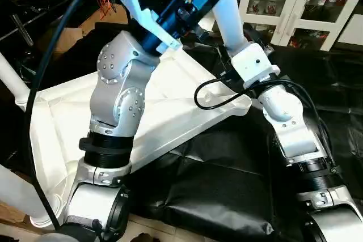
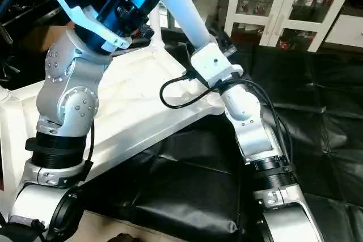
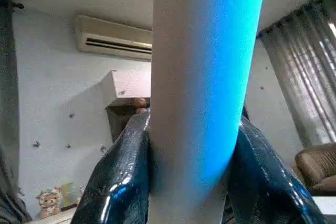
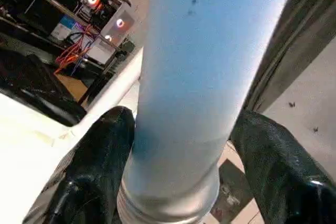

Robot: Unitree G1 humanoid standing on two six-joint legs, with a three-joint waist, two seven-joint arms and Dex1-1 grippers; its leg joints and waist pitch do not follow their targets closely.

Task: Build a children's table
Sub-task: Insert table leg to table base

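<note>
White plastic rectangular tabletop (image 1: 170, 111) lies underside up, ribs showing, on black quilted mat (image 1: 227, 179), tilted. Long white tapered tubular leg (image 2: 190, 18) is held in the air. Left end effector (image 3: 191, 177) pinches that leg, black fingers (image 3: 115, 177) against both sides. Right end effector (image 4: 184, 177) clamps the leg near its ridged end.

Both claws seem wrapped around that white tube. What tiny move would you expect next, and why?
Probably a handover: the right gripper tightens on the leg, then the left gripper opens and lets go. The left gripper and right gripper both clamp it, and it is held in the air, not set in a corner of the upturned tabletop.
</note>
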